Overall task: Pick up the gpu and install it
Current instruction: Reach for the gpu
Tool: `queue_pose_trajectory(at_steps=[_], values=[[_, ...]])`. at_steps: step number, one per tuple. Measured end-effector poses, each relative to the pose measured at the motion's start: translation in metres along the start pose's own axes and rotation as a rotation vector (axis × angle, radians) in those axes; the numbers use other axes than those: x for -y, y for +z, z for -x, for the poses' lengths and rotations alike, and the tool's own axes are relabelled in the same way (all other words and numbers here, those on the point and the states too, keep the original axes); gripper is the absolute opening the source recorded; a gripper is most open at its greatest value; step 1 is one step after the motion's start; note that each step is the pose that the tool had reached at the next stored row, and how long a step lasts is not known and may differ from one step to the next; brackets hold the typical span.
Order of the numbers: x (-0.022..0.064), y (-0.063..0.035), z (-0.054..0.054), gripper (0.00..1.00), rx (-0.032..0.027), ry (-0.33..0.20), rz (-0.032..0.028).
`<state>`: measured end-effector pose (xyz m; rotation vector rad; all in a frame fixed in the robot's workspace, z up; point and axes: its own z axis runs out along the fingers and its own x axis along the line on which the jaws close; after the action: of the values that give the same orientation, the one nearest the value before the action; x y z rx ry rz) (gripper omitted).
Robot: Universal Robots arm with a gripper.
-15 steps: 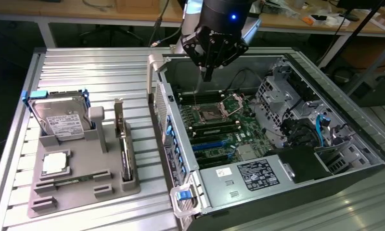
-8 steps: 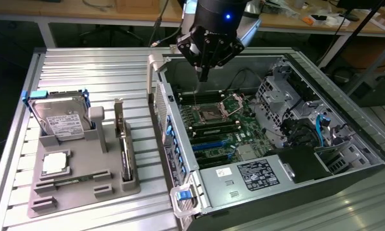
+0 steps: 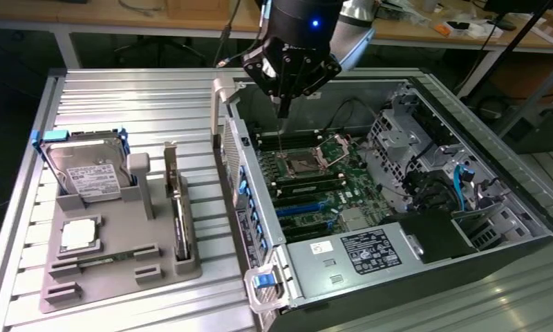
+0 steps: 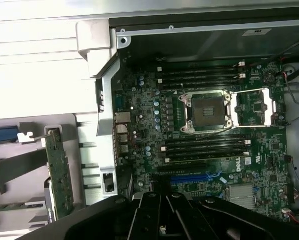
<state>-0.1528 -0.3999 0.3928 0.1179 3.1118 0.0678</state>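
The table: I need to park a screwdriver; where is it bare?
Bare: the ribbed table beyond the gray holder, on the exterior view's left of the open case. Crowded: the holder, with hard drive and gpu, and the case interior.

An electronics lab: open computer case (image 3: 511,173) on a ribbed metal table (image 3: 138,97), cluttered workbench (image 3: 92,14) behind.

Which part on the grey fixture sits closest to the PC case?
The gpu, standing on edge along the fixture side next to the case; hard drive, square chip and memory stick sit farther toward the exterior view's left.
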Motion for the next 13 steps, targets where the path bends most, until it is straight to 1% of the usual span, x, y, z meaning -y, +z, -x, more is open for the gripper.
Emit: queue_pose_trajectory(at_steps=[7,13], values=[[0.0006,-0.0002,-0.008,0.11,-0.0001,0.0,-0.0001],[0.0009,-0.0004,-0.012,0.11,-0.0001,0.0,-0.0001]])
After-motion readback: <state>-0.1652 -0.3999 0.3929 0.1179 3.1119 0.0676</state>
